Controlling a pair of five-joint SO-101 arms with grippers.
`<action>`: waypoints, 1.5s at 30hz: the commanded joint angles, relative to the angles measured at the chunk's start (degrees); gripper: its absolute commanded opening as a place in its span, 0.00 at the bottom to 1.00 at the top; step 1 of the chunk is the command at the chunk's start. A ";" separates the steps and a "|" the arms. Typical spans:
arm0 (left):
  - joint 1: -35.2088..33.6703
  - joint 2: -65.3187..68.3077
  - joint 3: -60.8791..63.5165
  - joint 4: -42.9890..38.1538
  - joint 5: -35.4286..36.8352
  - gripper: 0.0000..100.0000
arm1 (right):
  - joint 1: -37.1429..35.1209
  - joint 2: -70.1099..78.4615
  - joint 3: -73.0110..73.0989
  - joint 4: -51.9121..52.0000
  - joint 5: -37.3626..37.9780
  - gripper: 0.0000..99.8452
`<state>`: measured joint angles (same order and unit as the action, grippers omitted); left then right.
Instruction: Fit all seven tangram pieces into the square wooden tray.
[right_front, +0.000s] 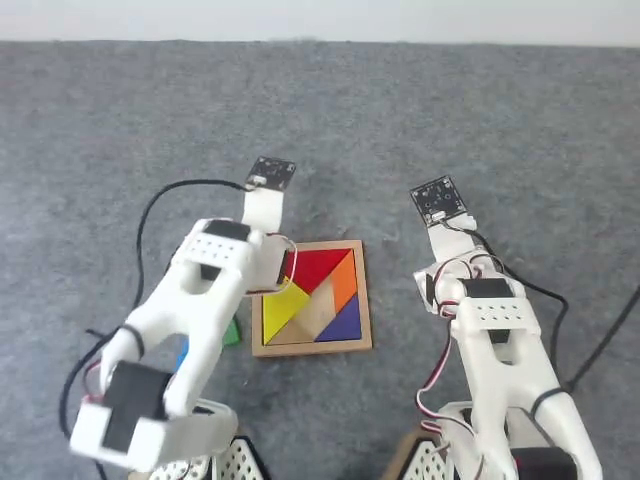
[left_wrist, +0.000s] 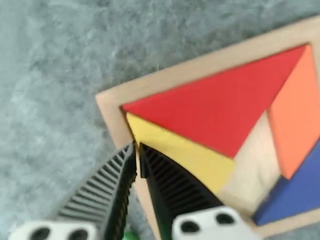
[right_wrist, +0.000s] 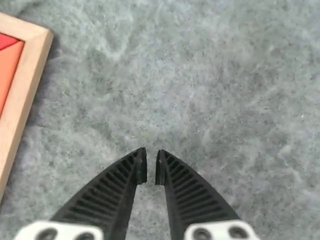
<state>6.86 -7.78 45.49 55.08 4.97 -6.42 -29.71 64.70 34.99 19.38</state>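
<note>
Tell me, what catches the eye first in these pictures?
The square wooden tray stands out on the grey carpet, part-filled with bright shapes such as the red piece and yellow piece. The left gripper hangs shut over the tray's rim beside the yellow piece. The right gripper hangs shut over the grey carpet beside the tray.

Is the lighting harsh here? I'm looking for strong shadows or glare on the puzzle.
High view: soft, even light; only faint shadows on the grey carpet around the tray, and no glare on it. Left wrist view: a thin dark shadow line between the yellow triangle and the tray's rim. Right wrist view: a soft shadow on the carpet beside the tray.
</note>
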 joint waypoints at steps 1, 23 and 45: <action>0.97 -14.95 6.46 -3.78 0.18 0.01 | 0.22 -0.22 -0.18 -1.01 -0.18 0.04; 21.01 -0.44 2.86 -3.16 -5.10 0.01 | 2.15 -0.40 -0.26 -1.01 -0.18 0.04; 15.21 -5.54 6.73 -2.99 -6.15 0.01 | 2.24 -0.40 -0.26 -1.01 -0.18 0.04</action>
<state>20.48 -6.29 49.10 53.23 0.22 -5.01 -29.71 64.70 34.99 19.38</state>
